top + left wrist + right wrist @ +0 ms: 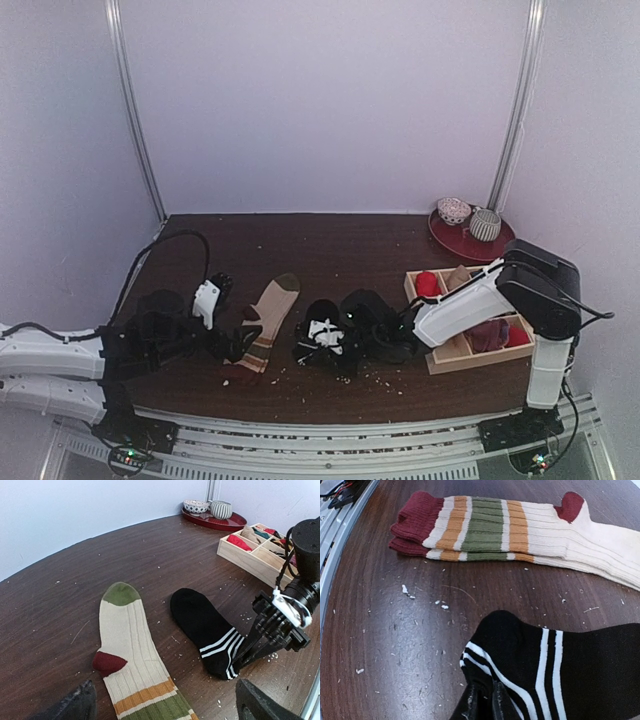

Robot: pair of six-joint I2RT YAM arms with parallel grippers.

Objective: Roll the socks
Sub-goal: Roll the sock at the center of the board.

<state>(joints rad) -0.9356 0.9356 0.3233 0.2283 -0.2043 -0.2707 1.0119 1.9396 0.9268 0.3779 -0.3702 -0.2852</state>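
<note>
A long tan sock (270,315) with striped cuff lies flat left of centre; in the left wrist view the tan sock (127,645) runs between my fingers. My left gripper (233,346) is open, its fingers (75,706) standing either side of the striped cuff end without touching it. The short black sock (325,335) with white cuff stripes lies just right of it. My right gripper (484,706) is shut on the black sock (560,665) at its cuff edge, which is bunched and slightly lifted. In the left wrist view, the right gripper (237,665) pinches the black sock (200,620).
A wooden compartment tray (445,360) with small rolled bundles stands at the right, under the right arm. Behind it a red plate (450,240) carries two patterned bowls. Pale crumbs are scattered over the dark wooden table (330,250). A metal rail runs along the near edge.
</note>
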